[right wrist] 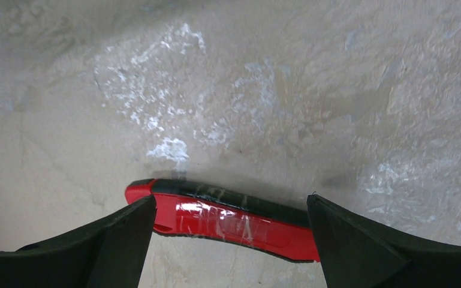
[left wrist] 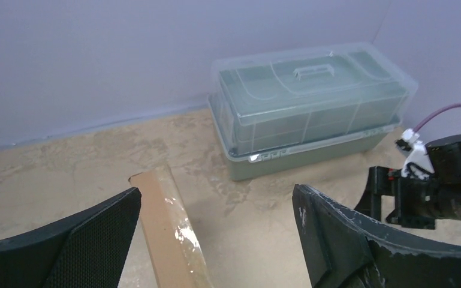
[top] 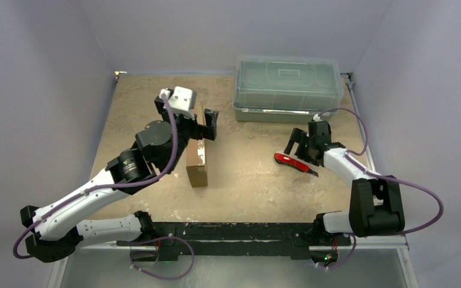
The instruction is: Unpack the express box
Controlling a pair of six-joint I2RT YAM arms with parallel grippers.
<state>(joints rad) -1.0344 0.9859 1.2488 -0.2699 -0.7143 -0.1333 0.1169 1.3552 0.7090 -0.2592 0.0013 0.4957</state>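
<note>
My right claw [right wrist: 231, 205] hangs released over the red knife [right wrist: 234, 223], whose long axis runs finger to finger; I judge a wrist turn is needed. My left claw [top: 204, 127], released, hovers above the far end of the express box [top: 196, 163], which stands on edge on the desk [top: 252, 186].

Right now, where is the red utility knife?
In the top view the red utility knife lies flat on the right side of the table, just below the open right gripper and nearer than the plastic bin.
</note>
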